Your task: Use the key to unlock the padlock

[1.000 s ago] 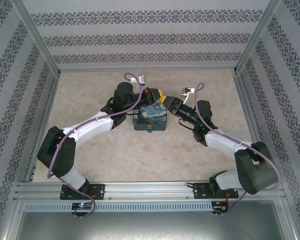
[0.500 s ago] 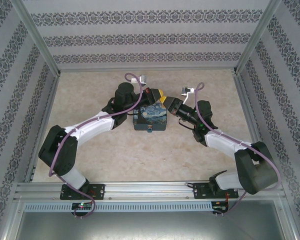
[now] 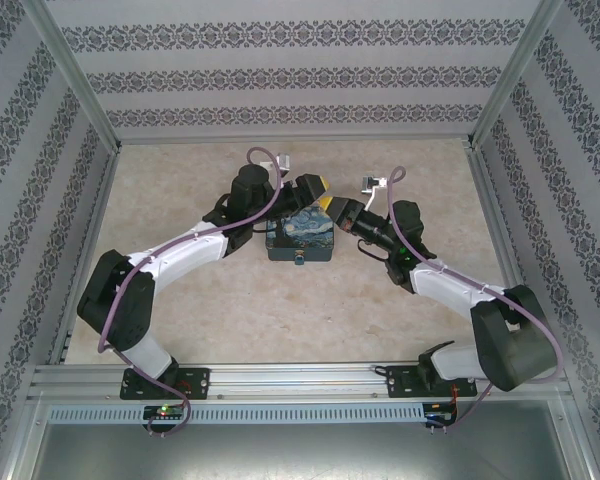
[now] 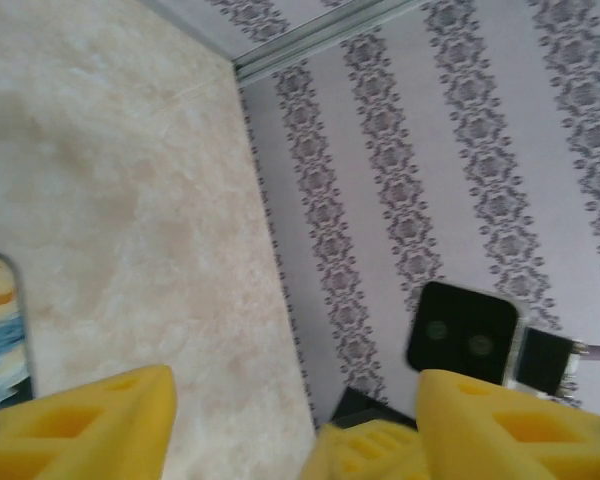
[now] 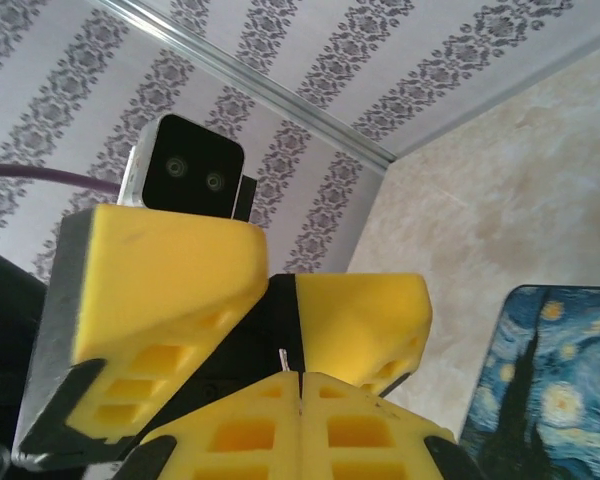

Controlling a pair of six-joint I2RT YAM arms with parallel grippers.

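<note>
The padlock [image 3: 300,259] is a tiny blue-teal piece with a shackle too small to see, and it sits at the middle of the near side of the tin box [image 3: 302,235], a rectangular tin with a dark blue painted night sky and a glossy lid. Both arms bend inward from their bases at the near edge and meet just beyond the far right corner of the tin. The right gripper [image 5: 300,385] has its yellow fingertips pressed together, and a thin silvery strip, the key [image 5: 283,358] as far as I can tell, sticks out between them. The left gripper [image 4: 295,400] stands with its jaws wide apart around those fingertips and holds nothing. The table [image 3: 180,200] is matte beige with a marbled pattern, and the far wall [image 3: 300,75] has pale wallpaper with dark ornament bands.
</note>
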